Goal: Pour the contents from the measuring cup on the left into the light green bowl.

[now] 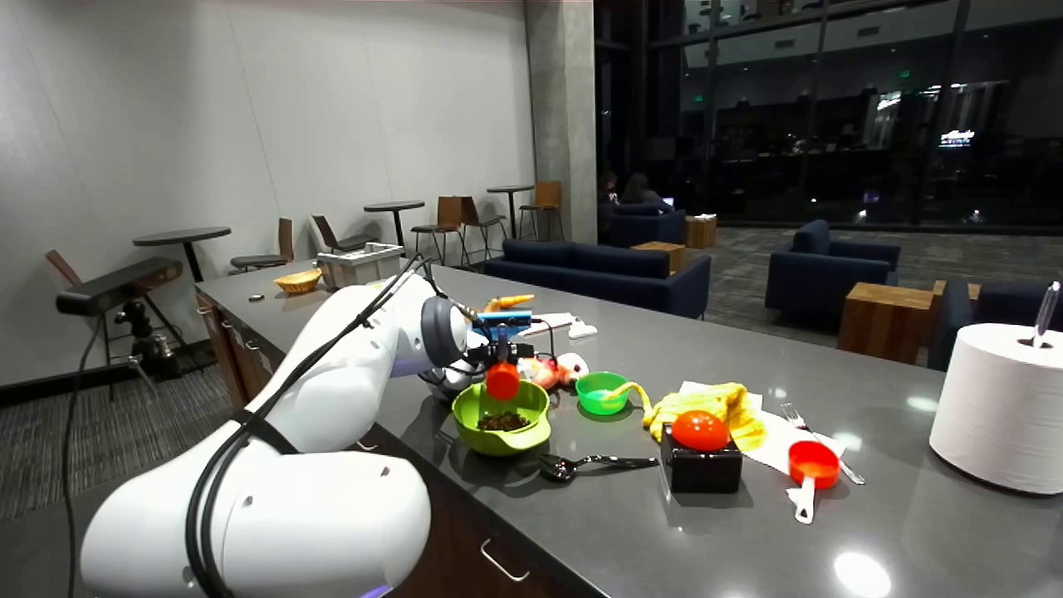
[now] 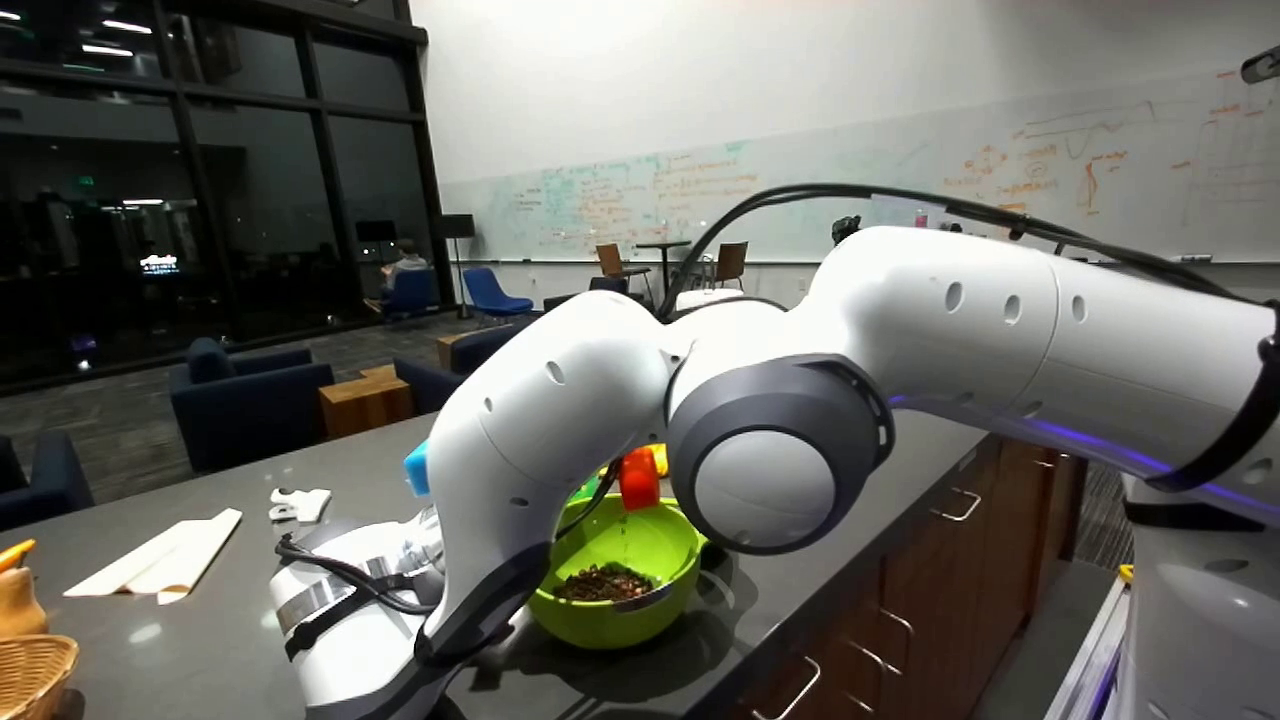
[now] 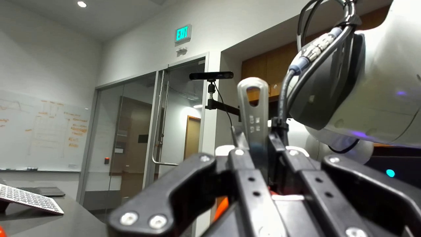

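"Item one, please: measuring cup, whereabouts?"

"Small, red-orange, plastic; one. Held tilted above the light green bowl in both exterior views. In an exterior view, fine specks show beneath it."

"End effector, condition?"

"Clamped on the cup's handle. Wrist view: handle standing upright between the fingers, slotted near its tip, lettering below the slot."

"Bowl contents?"

"Dark brown pieces, one loose heap on the bottom."

"Balance of the worktop?"

"Black spoon, one, lying just beside the bowl; contact cannot be told. Green cup, one, round, smaller, near the bowl. Yellow cloth, one, crumpled, a strip of it reaching the green cup. White paper, partly beneath the cloth. Black box, one, topped by a glossy orange-red dome. Second measuring cup, one, red, pale handle, well apart from the first. Fork, one, just beside that cup. Paper towel roll, one, standing on end. Wicker basket, one, near a grey bin, at the far end."
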### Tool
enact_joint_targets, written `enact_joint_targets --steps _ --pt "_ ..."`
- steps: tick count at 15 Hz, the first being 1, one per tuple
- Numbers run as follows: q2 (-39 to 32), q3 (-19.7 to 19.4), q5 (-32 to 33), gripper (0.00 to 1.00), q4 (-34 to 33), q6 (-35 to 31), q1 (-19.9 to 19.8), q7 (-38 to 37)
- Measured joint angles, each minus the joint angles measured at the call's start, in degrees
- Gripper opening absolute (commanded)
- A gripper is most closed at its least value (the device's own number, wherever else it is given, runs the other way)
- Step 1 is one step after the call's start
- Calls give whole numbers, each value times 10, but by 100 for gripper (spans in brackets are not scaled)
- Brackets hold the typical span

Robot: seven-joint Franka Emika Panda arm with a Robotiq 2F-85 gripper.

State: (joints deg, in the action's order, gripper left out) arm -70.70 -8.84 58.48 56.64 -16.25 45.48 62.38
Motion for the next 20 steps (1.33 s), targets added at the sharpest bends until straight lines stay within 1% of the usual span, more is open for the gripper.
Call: enact_joint_targets --steps 7,17,20 --pt "-3 0 22 4 -8 0 2 35" --pt "-5 -1 25 4 -13 0 3 44" --pt "-6 -1 21 4 -36 -2 -2 52"
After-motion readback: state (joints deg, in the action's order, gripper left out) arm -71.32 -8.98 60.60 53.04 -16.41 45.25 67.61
